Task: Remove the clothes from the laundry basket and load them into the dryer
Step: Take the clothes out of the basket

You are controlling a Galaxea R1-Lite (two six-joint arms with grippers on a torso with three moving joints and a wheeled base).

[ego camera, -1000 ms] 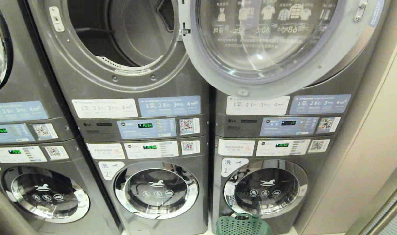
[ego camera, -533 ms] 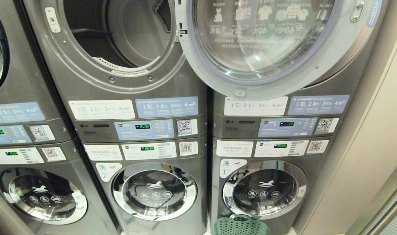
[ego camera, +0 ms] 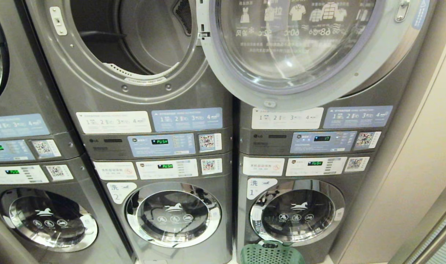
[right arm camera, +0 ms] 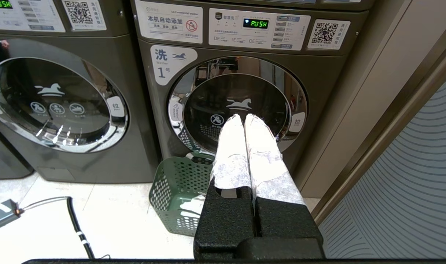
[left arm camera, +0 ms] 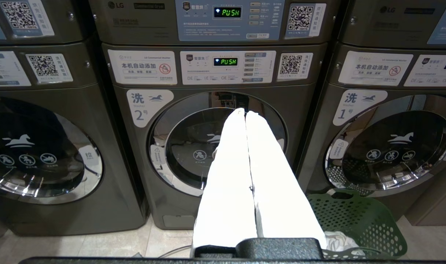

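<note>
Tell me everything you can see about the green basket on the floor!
The laundry basket is dark green plastic, rounded at the corners, its sides full of small round holes. A cut-out handle sits in its rim. It stands upright on the pale floor, right in front of the washer marked 1, close against it. White cloth lies inside. Nothing grips it.

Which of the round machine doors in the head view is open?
The upper door of the middle stack, swung right across the neighbouring machine, baring its drum. The lower washer doors, like washer 2's, are shut.
</note>
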